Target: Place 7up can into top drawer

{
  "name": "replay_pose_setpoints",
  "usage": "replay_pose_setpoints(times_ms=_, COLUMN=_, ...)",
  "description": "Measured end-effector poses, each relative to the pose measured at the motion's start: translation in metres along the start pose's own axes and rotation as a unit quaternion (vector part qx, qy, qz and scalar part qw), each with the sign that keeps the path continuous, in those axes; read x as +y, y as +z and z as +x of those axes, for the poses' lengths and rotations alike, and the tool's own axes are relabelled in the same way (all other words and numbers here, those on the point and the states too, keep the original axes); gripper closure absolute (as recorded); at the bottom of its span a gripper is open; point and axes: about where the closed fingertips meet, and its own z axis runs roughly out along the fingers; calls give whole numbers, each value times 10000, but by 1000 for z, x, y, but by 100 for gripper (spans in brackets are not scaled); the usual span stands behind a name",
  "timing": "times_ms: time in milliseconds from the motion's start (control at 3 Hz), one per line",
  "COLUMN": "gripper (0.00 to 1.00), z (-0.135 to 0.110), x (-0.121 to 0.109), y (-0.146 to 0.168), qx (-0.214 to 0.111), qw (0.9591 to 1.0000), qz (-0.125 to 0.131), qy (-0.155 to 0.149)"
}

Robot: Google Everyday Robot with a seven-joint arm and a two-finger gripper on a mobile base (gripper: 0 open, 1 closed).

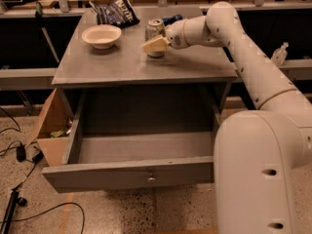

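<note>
The 7up can [155, 29] stands upright on the grey cabinet's top [122, 62], right of middle. My gripper [157, 42] reaches in from the right and is open around the can. Its cream near finger [155, 46] lies across the can's lower front. The far finger is hidden behind the can. The can rests on the surface. The top drawer [129, 175] is pulled wide open below, with nothing inside, and its small round knob [151, 178] faces me.
A white bowl [101, 35] sits on the cabinet top at left. A dark chip bag [117, 12] lies at the back, and a blue can [173, 19] sits behind my wrist. A cardboard box [51, 130] stands left of the drawer. My arm's white base [258, 179] fills the lower right.
</note>
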Motion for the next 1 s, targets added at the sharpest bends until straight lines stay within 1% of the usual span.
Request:
replay_pose_setpoints(times_ms=333, gripper=64, z=-2, x=2, y=-4, qx=-15, qw=9998, qz=-112, qy=-156)
replay_pose_setpoints(times_ms=667, gripper=87, z=-15, x=16, y=-47, qx=-47, qw=9985, qz=-352, qy=-406)
replay_pose_setpoints(times_ms=1000, gripper=100, z=-29, x=63, y=-121, qx=-109, qw=9944, qz=-817, qy=-654)
